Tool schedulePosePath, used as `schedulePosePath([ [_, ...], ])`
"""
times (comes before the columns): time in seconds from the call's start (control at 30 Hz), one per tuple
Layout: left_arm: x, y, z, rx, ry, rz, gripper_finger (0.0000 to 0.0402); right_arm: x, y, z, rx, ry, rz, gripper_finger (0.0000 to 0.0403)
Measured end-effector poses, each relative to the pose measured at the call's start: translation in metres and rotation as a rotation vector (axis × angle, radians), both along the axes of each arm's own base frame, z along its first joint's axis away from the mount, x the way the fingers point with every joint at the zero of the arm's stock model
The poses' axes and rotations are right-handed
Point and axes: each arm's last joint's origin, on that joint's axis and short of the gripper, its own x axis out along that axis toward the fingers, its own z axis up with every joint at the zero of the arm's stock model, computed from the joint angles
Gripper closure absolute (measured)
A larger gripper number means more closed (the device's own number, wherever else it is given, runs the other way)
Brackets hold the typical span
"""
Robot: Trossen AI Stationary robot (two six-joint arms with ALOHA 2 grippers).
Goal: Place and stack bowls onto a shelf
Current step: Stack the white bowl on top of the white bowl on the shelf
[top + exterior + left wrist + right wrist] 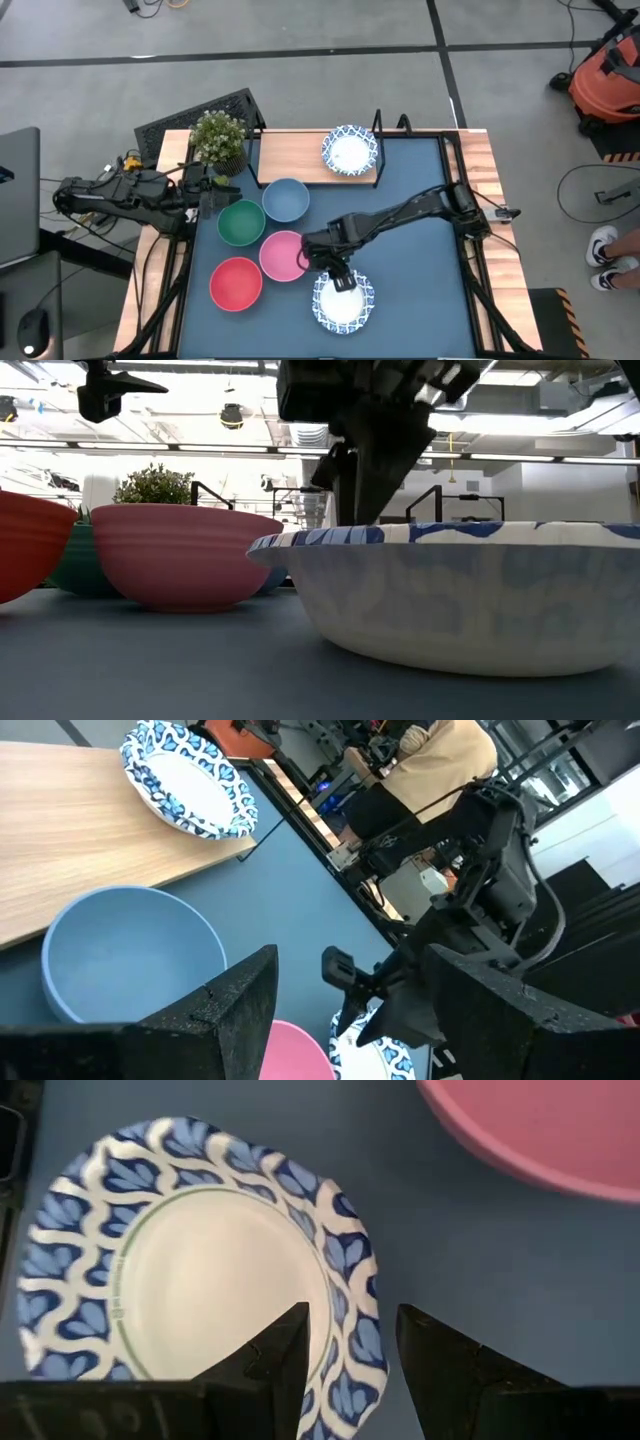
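Observation:
A white bowl with a blue rim pattern [344, 303] sits on the blue mat near the table's front edge. It also shows in the right wrist view [200, 1270] and the low view [470, 595]. My right gripper [340, 279] [350, 1345] is open just above its far rim, one finger over the inside and one outside. A second patterned bowl [349, 150] [190, 782] rests on the light-wood shelf [295, 160]. Blue [286, 199], green [241, 222], pink [283, 255] and red [236, 283] bowls sit on the mat. My left gripper [212, 197] [345, 990] is open and empty beside the green bowl.
A potted green plant [219, 138] stands at the shelf's left end, close to my left arm. The blue mat [420, 270] is bare to the right of the near patterned bowl. A person's shoes [604, 258] show on the floor at the far right.

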Motion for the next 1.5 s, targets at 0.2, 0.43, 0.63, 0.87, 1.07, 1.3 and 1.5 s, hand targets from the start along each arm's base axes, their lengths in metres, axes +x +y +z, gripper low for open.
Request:
schedulePosePath([
  [0.2,0.000,0.000,0.000,0.000,-0.001,0.000,0.0166,0.000,-0.004,-0.014,0.024,-0.021,-0.005,0.0227],
  [0.43,0.000,0.000,0.000,0.001,0.000,0.001,0.0166,-0.004,-0.006,-0.024,0.059,0.011,-0.008,0.0227],
  [0.63,-0.001,0.000,-0.003,0.007,0.027,0.008,0.0166,-0.004,-0.006,-0.023,0.060,0.011,-0.011,0.0236],
  [0.87,-0.001,0.000,-0.003,0.008,0.033,0.008,0.0166,-0.004,-0.007,-0.023,0.064,0.020,-0.039,0.0307],
  [1.07,-0.001,0.000,-0.005,0.010,0.051,0.008,0.0166,-0.004,-0.010,-0.024,0.064,0.035,-0.055,0.0370],
  [1.3,-0.001,0.000,-0.005,0.028,0.055,0.004,0.0166,-0.013,-0.013,-0.023,0.056,0.139,-0.108,0.0386],
  [1.5,-0.001,0.000,-0.005,0.034,0.056,0.003,0.0166,-0.033,-0.020,0.017,0.056,0.138,-0.115,0.0386],
])
